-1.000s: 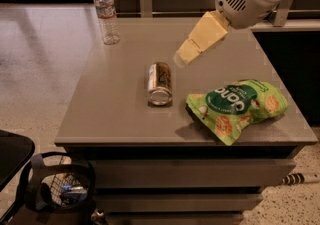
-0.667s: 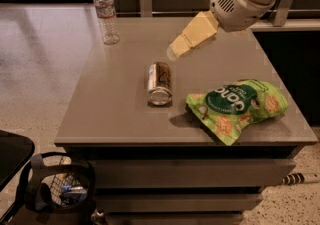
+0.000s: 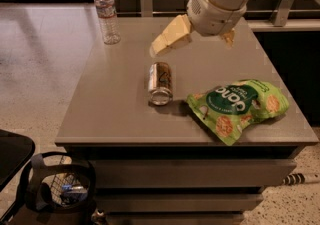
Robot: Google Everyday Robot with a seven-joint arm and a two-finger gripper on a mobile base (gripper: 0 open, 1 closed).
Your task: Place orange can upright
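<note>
The orange can [image 3: 160, 83] lies on its side near the middle of the grey table [image 3: 115, 104], with one silver end facing the front edge. My gripper [image 3: 191, 45] hangs above the table just behind the can and is not touching it. It is open and empty: one cream finger [image 3: 170, 36] points down-left towards the can, and the tip of the other [image 3: 229, 37] shows behind the white wrist [image 3: 217, 4].
A clear plastic water bottle [image 3: 107, 13] stands at the table's back left corner. A green snack bag [image 3: 239, 106] lies just right of the can. A dark basket [image 3: 60, 189] sits on the floor at the front left. A counter edge runs behind on the right.
My gripper has moved left across the table and now hangs closer to the spot above the can. The can, bottle and bag have not moved.
</note>
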